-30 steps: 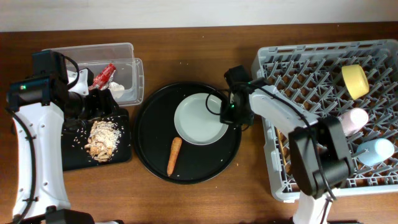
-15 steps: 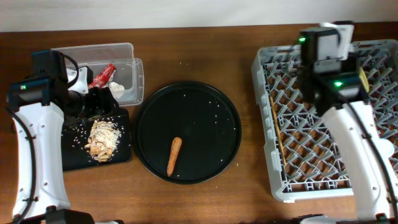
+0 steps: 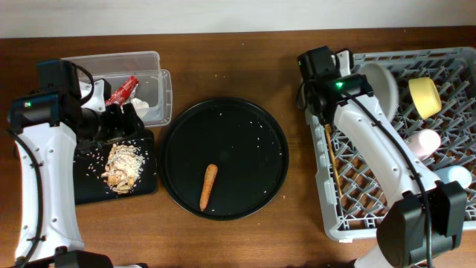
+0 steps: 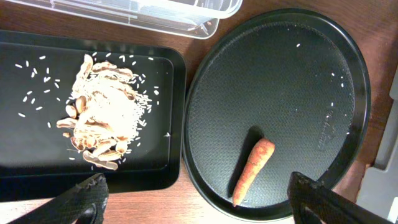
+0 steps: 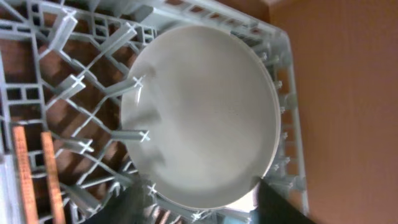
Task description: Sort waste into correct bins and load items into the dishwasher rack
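While the left arm bends over the frame's left side, the left gripper [image 4: 198, 183] hangs spread wide above the shallow black tray [image 4: 25, 149] of food scraps [image 4: 102, 118]. The carrot [image 4: 252, 168] lies low and slightly left on the round black tray [image 4: 292, 87]. Across the brown wooden table [image 3: 238, 52], the right gripper [image 5: 202, 199] is about half open at the dishwasher rack's [image 3: 446, 216] upper-left corner, the plate [image 5: 205, 112] propped among pegs just beyond its fingers.

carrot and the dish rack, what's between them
Between carrot and rack: only speckled round tray and a strip of bare table, in the overhead view.
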`<state>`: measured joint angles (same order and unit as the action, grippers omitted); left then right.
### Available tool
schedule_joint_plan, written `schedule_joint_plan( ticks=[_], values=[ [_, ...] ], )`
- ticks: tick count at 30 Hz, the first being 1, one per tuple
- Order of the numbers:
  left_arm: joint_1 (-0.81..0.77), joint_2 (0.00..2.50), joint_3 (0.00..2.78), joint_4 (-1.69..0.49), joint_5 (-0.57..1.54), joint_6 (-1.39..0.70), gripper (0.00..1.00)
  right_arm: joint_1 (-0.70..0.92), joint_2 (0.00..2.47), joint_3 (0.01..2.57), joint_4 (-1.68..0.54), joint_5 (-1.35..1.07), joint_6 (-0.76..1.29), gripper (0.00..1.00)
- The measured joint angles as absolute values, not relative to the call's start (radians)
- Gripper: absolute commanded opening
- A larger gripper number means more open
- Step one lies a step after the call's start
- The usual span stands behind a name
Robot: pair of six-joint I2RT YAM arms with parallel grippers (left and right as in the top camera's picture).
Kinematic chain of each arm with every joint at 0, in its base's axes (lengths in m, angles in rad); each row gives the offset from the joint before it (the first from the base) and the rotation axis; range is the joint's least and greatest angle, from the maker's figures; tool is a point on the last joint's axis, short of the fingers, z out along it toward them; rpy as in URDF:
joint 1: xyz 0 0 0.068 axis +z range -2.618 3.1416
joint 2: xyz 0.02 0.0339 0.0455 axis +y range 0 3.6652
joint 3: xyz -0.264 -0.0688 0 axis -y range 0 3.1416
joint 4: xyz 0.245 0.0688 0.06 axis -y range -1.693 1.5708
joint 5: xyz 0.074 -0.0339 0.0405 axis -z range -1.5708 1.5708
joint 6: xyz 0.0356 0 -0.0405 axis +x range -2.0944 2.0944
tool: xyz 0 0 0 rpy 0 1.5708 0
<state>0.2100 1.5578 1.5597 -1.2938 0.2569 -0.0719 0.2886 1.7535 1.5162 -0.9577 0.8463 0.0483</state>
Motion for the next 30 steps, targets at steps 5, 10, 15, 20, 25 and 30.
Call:
schedule_joint_plan(
  ticks=[5,10,15,20,25,30],
  values=[
    [0.210,1.558,1.560,-1.294,0.287,-0.072,0.99,0.242,1.531,1.516,-1.023,0.527,0.131,1.00],
    [0.070,1.557,1.556,-1.259,0.335,-0.072,0.99,0.025,1.452,1.528,-1.261,0.074,0.120,0.98],
    [-0.300,1.616,1.415,-1.209,0.190,-0.072,0.99,0.025,1.460,1.528,-1.269,-0.010,0.105,0.98],
    [-0.442,1.878,1.318,-1.132,0.146,-0.072,0.95,0.025,1.460,1.528,-1.271,-0.019,0.105,0.98],
    [-0.442,2.003,1.311,-1.102,0.118,-0.072,0.54,0.025,1.460,1.528,-1.271,-0.021,0.105,0.98],
    [-0.442,2.003,1.311,-1.076,0.115,-0.080,0.34,0.025,1.460,1.528,-1.271,-0.021,0.105,0.98]
  ],
)
